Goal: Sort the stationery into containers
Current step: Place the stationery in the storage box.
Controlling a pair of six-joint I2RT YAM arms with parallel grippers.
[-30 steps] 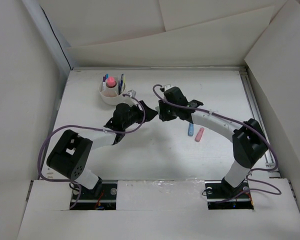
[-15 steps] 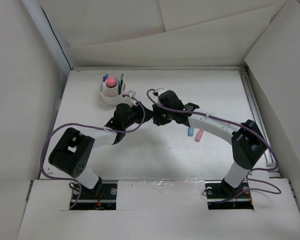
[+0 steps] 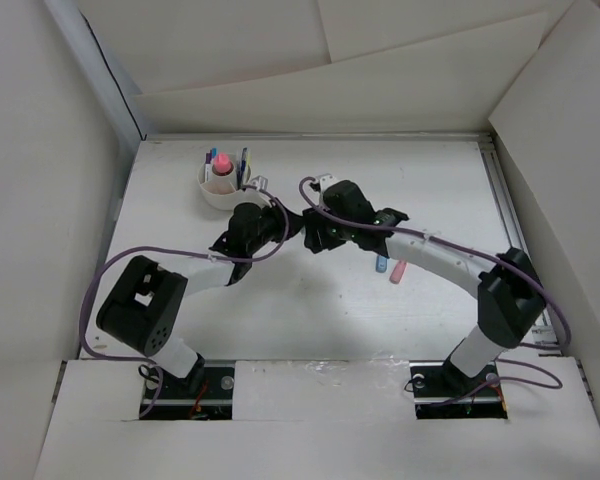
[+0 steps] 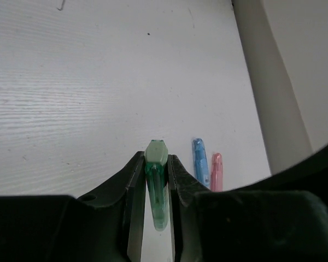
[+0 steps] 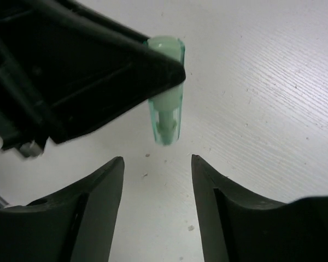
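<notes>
green stick is clamped in my left claw, just ahead of my right claw, whose jaws stand apart. cup behind the left claw already holds some pieces; blue stick and pink stick ahead of it lie unsorted.

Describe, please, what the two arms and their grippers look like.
Both arms have white links and bulky black joint housings, the left arm and right arm alike. A purple cable loops along each. The left gripper and right gripper have black, tapered fingers.
</notes>
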